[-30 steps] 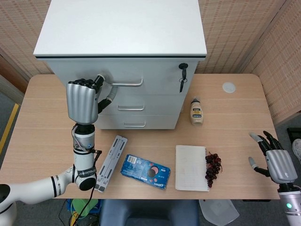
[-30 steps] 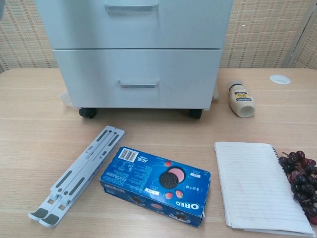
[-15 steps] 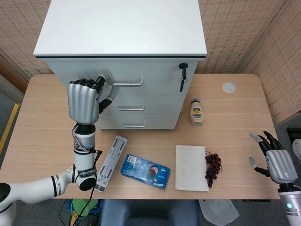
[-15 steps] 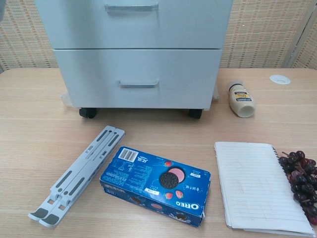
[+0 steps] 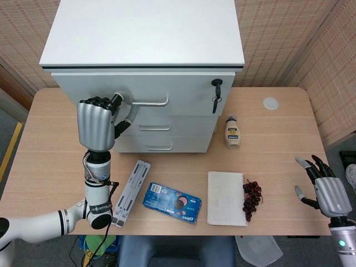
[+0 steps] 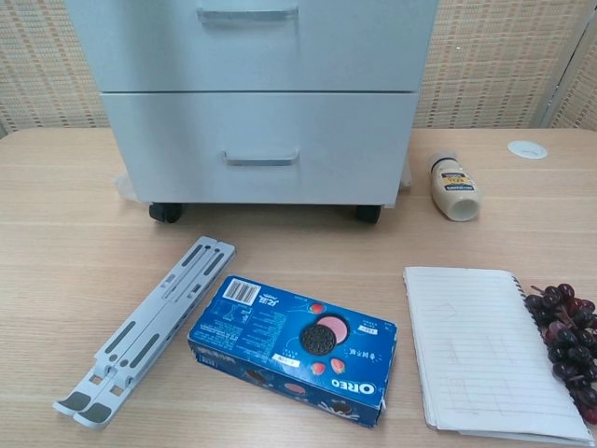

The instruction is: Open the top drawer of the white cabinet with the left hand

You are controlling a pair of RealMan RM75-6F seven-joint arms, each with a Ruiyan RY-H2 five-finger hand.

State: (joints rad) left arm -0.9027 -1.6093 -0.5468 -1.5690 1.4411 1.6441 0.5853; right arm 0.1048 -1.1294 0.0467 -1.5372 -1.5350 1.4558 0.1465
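Note:
The white cabinet [image 5: 144, 33] stands at the back of the table, and its lower drawers [image 6: 261, 140] fill the top of the chest view. Its top drawer [image 5: 189, 92] juts slightly forward of the cabinet body. My left hand [image 5: 97, 123] grips the left end of that drawer's metal handle [image 5: 150, 102], fingers curled around the bar. A black key [image 5: 215, 93] hangs in the lock at the drawer's right. My right hand [image 5: 328, 189] hovers open at the table's right edge, holding nothing. Neither hand shows in the chest view.
In front of the cabinet lie a grey folding stand [image 5: 129, 192], a blue Oreo box [image 5: 171, 203], a notebook [image 5: 226, 198] and dark grapes [image 5: 252, 198]. A small bottle [image 5: 232, 131] lies right of the cabinet, with a white disc [image 5: 271, 103] beyond it.
The top drawer has slid a little out toward the front, with my left hand on its handle moving the same way. The right hand has not moved.

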